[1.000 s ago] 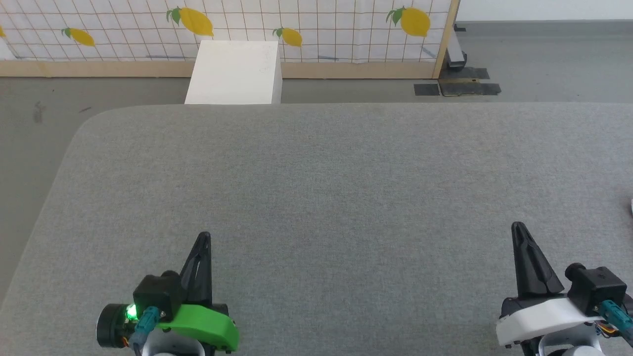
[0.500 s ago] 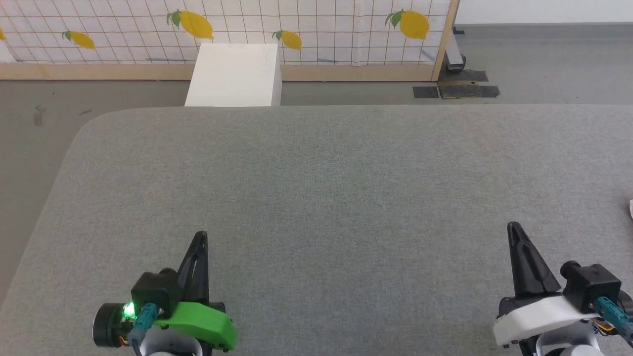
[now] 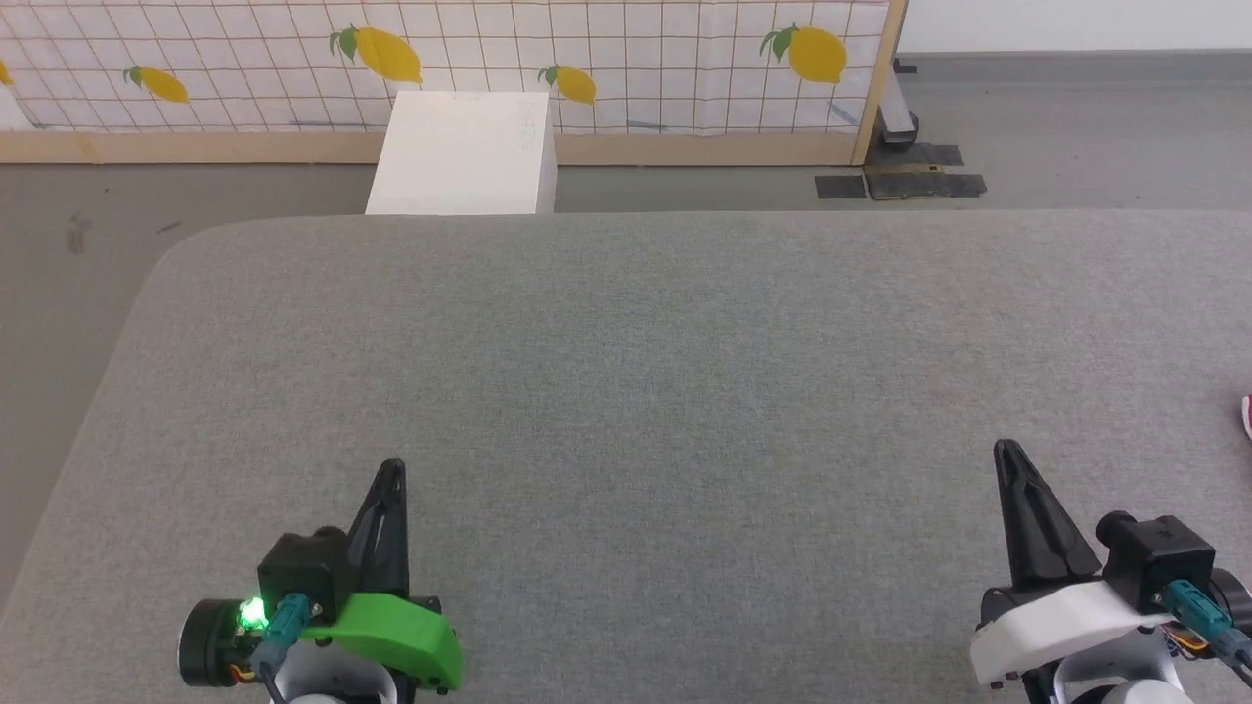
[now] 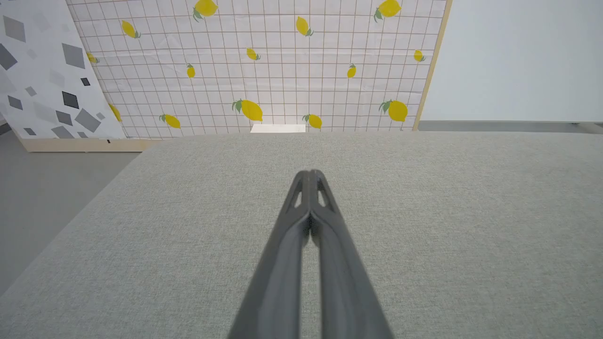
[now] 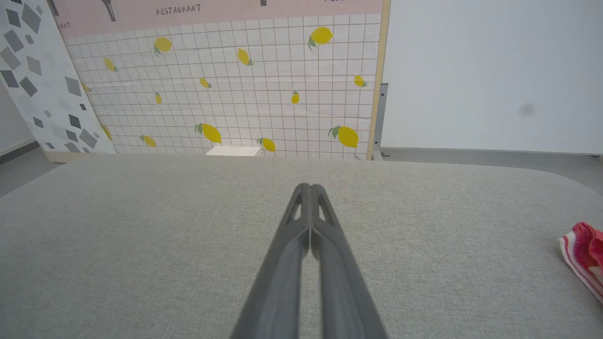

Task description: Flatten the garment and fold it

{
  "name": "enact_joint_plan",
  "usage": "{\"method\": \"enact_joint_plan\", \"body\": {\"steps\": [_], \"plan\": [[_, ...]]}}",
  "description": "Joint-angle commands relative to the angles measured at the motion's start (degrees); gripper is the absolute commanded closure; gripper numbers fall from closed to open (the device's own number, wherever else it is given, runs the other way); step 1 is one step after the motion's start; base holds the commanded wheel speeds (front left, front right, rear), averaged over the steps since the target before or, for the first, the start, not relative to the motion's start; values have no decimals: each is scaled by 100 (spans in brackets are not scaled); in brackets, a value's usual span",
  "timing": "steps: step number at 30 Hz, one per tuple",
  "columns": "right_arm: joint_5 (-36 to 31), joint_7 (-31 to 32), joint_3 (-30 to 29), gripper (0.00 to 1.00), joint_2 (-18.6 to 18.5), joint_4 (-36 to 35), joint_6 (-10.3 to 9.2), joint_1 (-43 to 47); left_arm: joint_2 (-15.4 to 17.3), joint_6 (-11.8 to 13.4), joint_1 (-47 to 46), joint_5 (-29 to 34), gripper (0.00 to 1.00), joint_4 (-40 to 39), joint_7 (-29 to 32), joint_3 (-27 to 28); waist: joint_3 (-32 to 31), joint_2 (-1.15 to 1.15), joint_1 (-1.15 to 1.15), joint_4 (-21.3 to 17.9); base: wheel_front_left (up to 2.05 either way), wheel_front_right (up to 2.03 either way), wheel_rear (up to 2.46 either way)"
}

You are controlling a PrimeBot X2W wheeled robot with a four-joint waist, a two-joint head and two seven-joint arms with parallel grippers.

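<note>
Right now you are sitting at the very start of the job: nothing is being flattened or folded yet. The garment [image 5: 583, 252] is lying at the table's [image 3: 626, 332] far right edge. Only a red-and-white striped scrap of it is showing, so I cannot tell how it is bunched or which part that is.

The left gripper [image 3: 391, 469] is hanging over the table's near-left part with its two dark fingers pressed together on nothing. The right gripper [image 3: 1006, 452] is hanging over the table's near-right part, likewise pressed together and empty, well apart from the garment.

As I am judging it, the next move is asking you to swing toward the table's right edge so the whole garment is coming into sight. You are then needing to spread the right gripper's fingers before lowering them onto the cloth. After that you are likely dragging it toward the table's middle, where both arms are able to reach it.

Counting up, you are working with one garment, two grippers and one table. One white box [image 3: 460, 152] is standing beyond the table's far edge, with one lemon-printed screen [image 3: 636, 49] standing behind it.
</note>
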Motion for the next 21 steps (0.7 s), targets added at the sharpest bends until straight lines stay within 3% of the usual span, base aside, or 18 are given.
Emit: {"method": "enact_joint_plan", "body": {"steps": [1,21], "plan": [[-63,31,17,100,9,-47,-5,-99,-9,30,-50,91,100,-34,29,24,-4,8,0,-1,0,0,0],[-201,284,92,100,13,-130,-6,-139,-13,82,-69,207,100,-117,283,100,-61,11,0,-13,0,0,0]]}}
